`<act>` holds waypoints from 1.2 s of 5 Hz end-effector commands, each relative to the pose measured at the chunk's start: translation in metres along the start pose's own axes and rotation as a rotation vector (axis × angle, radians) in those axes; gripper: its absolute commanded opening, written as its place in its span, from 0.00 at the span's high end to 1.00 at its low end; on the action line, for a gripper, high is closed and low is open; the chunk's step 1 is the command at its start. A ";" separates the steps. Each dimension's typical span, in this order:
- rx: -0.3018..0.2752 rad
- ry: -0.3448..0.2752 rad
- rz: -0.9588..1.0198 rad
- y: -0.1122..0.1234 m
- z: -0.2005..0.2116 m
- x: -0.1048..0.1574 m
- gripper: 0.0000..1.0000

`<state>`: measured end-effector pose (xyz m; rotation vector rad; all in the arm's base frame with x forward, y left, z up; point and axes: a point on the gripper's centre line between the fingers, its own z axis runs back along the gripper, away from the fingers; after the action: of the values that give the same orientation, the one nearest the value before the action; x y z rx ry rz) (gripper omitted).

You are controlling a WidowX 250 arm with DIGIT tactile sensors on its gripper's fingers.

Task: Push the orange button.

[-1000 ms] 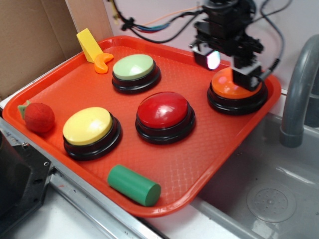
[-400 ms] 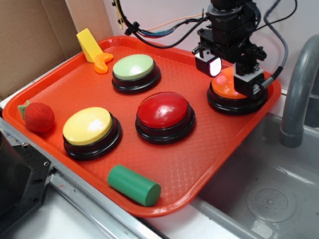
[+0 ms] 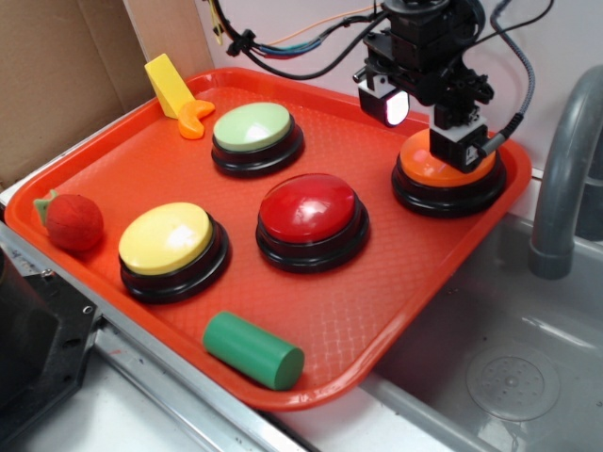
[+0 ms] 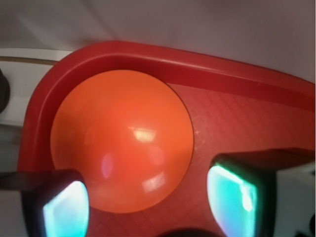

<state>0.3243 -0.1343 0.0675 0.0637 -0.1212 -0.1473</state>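
The orange button (image 3: 429, 165), a glossy orange dome on a black ring, sits at the far right corner of the red tray (image 3: 330, 320). My gripper (image 3: 429, 127) hangs open right over it. One finger hides the top of the dome and the other stands off its left side. In the wrist view the orange button (image 4: 121, 138) fills the middle, and the gripper (image 4: 148, 205) straddles its near edge. The lit fingertips (image 4: 64, 210) hold nothing. Whether a finger touches the dome cannot be told.
The same tray carries a green button (image 3: 252, 129), a red button (image 3: 309, 209), a yellow button (image 3: 167, 239), a green cylinder (image 3: 252, 350), a red strawberry toy (image 3: 73, 222), a yellow wedge (image 3: 168, 85) and a small orange crescent (image 3: 196, 119). A sink (image 3: 499, 367) and grey faucet (image 3: 565, 169) lie to the right.
The gripper dipped slightly toward the orange dome, then rose a little and shifted left. It stays open. Nothing else on the tray moved.
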 end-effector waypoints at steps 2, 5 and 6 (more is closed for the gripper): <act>-0.058 -0.014 -0.012 0.000 -0.011 0.018 0.00; -0.064 -0.086 -0.030 0.001 0.051 0.008 0.00; -0.049 -0.082 0.009 0.006 0.070 -0.003 0.00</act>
<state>0.3099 -0.1273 0.1081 0.0344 -0.1233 -0.1489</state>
